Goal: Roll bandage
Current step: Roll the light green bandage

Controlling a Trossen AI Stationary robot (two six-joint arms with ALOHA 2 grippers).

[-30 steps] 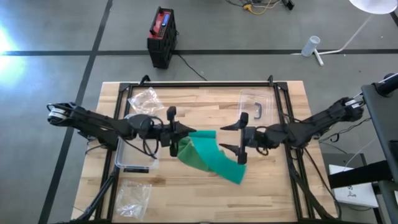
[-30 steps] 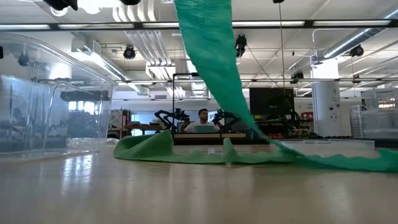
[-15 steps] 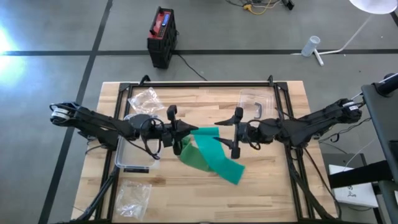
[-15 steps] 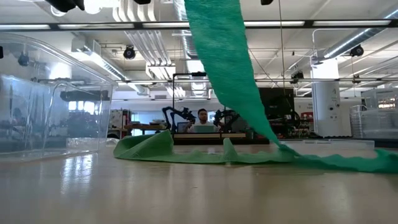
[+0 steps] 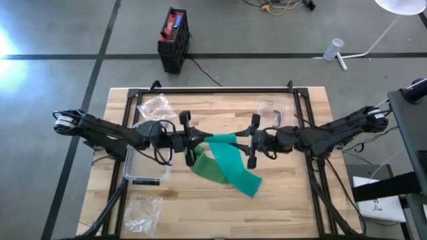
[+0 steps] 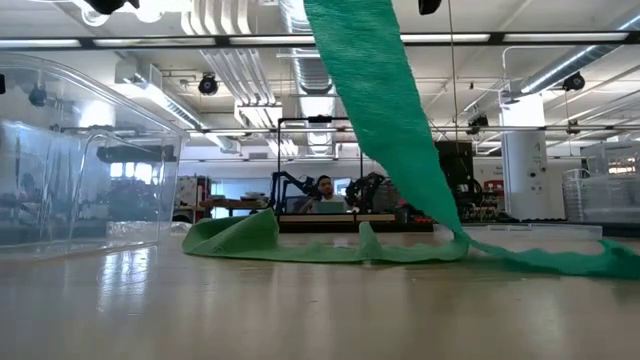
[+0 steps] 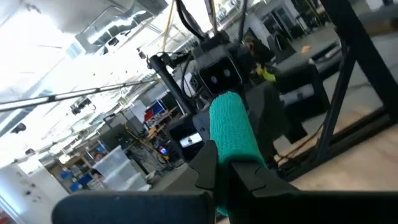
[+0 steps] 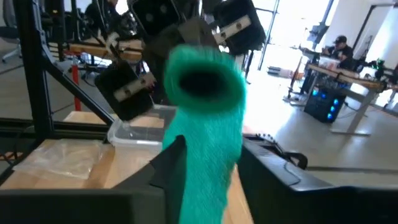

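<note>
Bare table (image 5: 293,200) boards lie free on my near side; a clear bin (image 5: 143,163) sits by my left arm. My left gripper (image 5: 195,141) is clamped on the green bandage (image 5: 227,167) roll's end above mid-table. My right gripper (image 5: 250,141) brackets the opposite end, fingers (image 8: 171,165) narrowed beside it; contact unclear. The loose tail drapes onto the boards.

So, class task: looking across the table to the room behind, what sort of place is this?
Probably a robotics lab or workshop: further robot arms on a distant bench, a person at a desk, exposed ceiling ducts and a bare concrete floor.
</note>
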